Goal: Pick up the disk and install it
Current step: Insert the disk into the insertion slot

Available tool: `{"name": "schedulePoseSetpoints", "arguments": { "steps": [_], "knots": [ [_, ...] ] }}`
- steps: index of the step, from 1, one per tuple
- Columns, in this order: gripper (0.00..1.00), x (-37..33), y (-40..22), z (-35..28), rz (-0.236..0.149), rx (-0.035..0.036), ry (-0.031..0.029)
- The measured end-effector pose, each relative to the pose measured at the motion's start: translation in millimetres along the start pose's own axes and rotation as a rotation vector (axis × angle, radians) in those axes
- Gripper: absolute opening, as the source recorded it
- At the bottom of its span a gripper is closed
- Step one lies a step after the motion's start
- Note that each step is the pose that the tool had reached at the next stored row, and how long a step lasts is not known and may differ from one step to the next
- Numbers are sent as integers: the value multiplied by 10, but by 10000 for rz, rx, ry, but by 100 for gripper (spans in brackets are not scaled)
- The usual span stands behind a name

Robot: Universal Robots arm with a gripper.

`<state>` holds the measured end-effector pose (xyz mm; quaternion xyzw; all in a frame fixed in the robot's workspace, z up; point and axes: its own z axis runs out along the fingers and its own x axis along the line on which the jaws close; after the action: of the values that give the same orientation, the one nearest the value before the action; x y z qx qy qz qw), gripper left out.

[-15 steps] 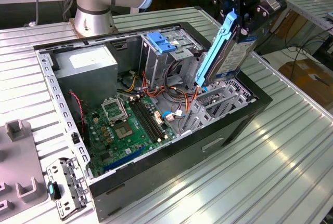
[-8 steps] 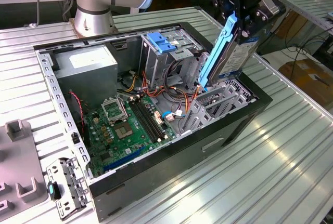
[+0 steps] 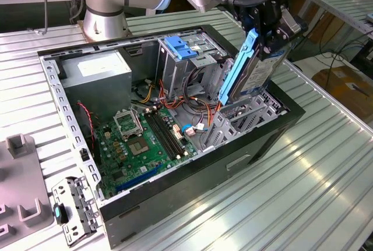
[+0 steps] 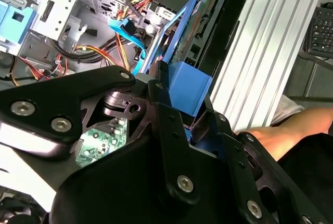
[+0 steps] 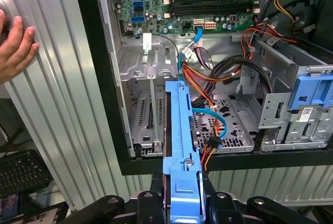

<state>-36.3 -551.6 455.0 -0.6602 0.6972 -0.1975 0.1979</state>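
At the exterior view's left, a small metal bracket (image 3: 73, 207) lies on the ribbed bench (image 3: 303, 175) beside the open computer case (image 3: 233, 163). Inside sits the green motherboard (image 3: 145, 140), then a tall metal cage (image 3: 195, 64) topped by a blue latch (image 3: 178, 47). Further right, the gripper (image 3: 263, 34) hangs over the case's end. Its fingers (image 4: 169, 141) pinch the disk (image 3: 247, 70) by its blue frame. The disk is tilted, its lower end just above the drive bay (image 3: 247, 117). A person's hand (image 5: 15, 42) rests on the bench.
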Motion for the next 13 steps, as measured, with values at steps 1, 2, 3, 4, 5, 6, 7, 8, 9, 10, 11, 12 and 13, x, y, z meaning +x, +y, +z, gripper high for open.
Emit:
{"name": "schedulePoseSetpoints", "arguments": {
  "steps": [1, 2, 3, 4, 5, 6, 7, 8, 9, 10, 11, 12, 13],
  "knots": [
    [37, 0, 1, 6, 1, 29, -1],
    [37, 0, 4, 13, 2, 65, -4],
    [37, 0, 6, 21, 4, 88, -5],
    [37, 0, 14, 35, 4, 97, -4],
    [37, 1, 21, 49, 3, 101, -5],
    [37, 1, 35, 78, 2, 107, -5],
    [37, 1, 49, 106, 3, 110, -6],
    [37, 2, 64, 134, 3, 115, -6],
    [37, 2, 73, 155, 2, 120, -6],
    [37, 4, 82, 171, 3, 127, -6],
    [37, 12, 88, 184, 3, 136, -8],
    [37, 18, 92, 194, 3, 146, -9],
    [37, 23, 96, 201, 4, 155, -9]
  ]
}}
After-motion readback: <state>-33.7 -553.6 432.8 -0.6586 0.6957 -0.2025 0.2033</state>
